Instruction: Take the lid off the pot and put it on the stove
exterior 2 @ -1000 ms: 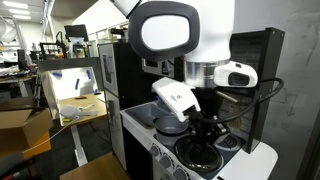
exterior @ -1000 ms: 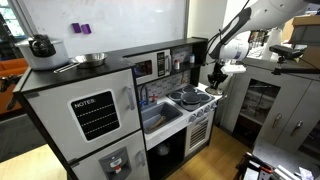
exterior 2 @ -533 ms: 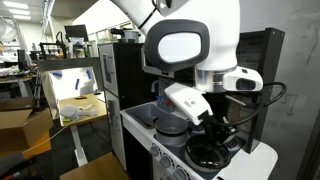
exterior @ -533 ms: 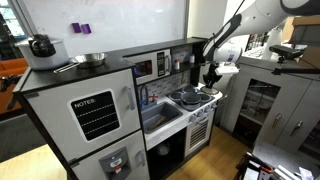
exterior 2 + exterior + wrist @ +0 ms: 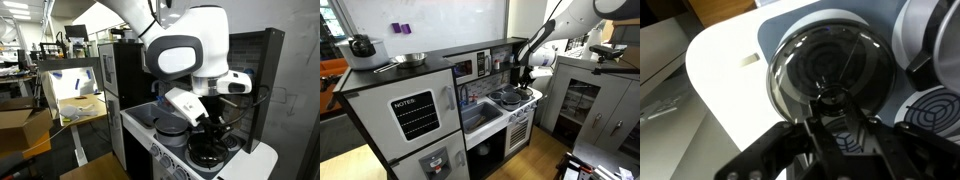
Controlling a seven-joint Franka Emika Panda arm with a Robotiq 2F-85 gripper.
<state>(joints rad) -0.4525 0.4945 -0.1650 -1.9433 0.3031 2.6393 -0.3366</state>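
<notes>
My gripper [image 5: 828,100] is shut on the small knob in the middle of the round glass lid [image 5: 800,60] and holds it just over the white toy stove [image 5: 725,85]. A dark ringed burner [image 5: 938,105] shows under my fingers at the right. The rim of the silvery pot [image 5: 935,35] shows at the upper right, beside the lid. In both exterior views the gripper [image 5: 527,82] [image 5: 215,135] hangs low over the stove top [image 5: 516,103] [image 5: 140,120]. The low pot [image 5: 170,128] sits on a burner beside the gripper.
A sink basin [image 5: 478,116] lies next to the stove. A steel bowl with a handle [image 5: 410,59] and a big silvery pot [image 5: 361,45] stand on the toy fridge top. The kitchen's back wall and shelf [image 5: 490,60] rise behind the burners.
The arm has moved across the stove top, away from the stove's outer end, with the gripper staying low and shut on the lid.
</notes>
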